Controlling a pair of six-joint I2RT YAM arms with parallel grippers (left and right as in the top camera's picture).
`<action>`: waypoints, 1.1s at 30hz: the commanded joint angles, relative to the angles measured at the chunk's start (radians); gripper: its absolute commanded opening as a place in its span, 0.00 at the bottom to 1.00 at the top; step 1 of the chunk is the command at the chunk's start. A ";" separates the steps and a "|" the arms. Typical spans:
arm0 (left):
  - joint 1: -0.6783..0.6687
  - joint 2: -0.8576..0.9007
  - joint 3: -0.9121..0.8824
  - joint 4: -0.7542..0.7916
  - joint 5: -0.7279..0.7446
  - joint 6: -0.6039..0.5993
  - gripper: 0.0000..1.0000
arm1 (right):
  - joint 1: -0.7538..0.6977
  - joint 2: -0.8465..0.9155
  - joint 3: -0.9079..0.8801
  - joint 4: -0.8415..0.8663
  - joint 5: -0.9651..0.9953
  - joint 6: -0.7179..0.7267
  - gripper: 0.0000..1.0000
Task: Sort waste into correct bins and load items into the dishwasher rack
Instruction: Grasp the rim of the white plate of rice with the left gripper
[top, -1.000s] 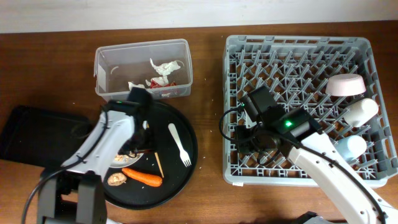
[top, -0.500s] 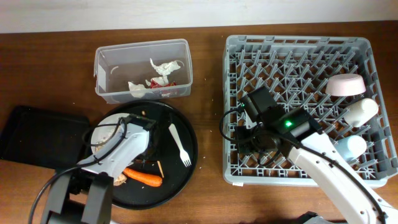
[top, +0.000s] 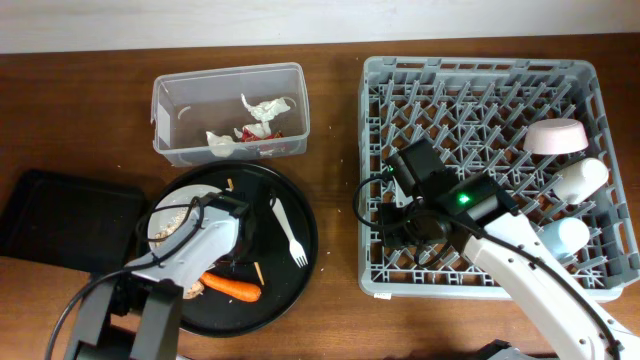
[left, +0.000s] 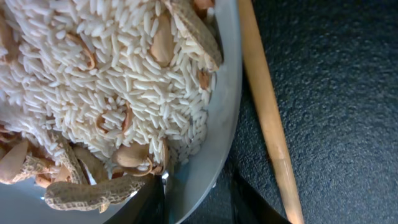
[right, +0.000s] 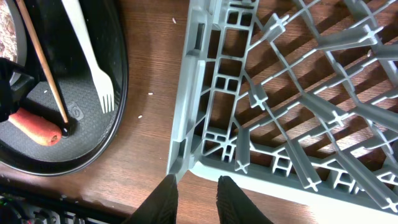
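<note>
Left hand (left: 198, 188): I see it low over the white plate (left: 225, 112). The fingers are spread and straddle the rim, one inside and one outside; the outer finger stands clear of the rim.
White plate: on the round black tray (top: 290, 280), left half of the bench, toward the near edge. It carries rice and peanut shells (left: 112, 81).
Chopstick (left: 266, 106): flat on the round black tray, just beside the plate rim.
Fork (top: 288, 232): on the same tray, right of the chopstick.
Carrot (top: 228, 286): near side of the tray, with a brown lump (top: 188, 290) just to its left.
Clear tub (top: 230, 70): toward the far edge, left of centre. It holds white paper scraps (top: 265, 106) and a red wrapper (top: 250, 132).
Flat black tray (top: 60, 220): at the left edge.
Rack (top: 480, 70): right half of the bench. I count a pale bowl (top: 555, 136), a white cup (top: 580, 178) and a light blue cup (top: 565, 236) along its right side.
Right hand (right: 194, 198): above the rack's near-left corner, fingers apart, nothing between them.
</note>
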 joint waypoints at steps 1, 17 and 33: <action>0.000 0.013 -0.068 0.058 0.079 -0.006 0.35 | 0.002 0.003 0.008 -0.002 0.012 0.001 0.26; 0.000 0.013 -0.067 0.034 0.152 -0.006 0.42 | 0.002 0.003 0.008 -0.011 0.013 0.000 0.26; 0.000 0.011 0.021 -0.106 0.176 -0.006 0.36 | 0.000 0.003 0.008 -0.011 0.013 0.001 0.27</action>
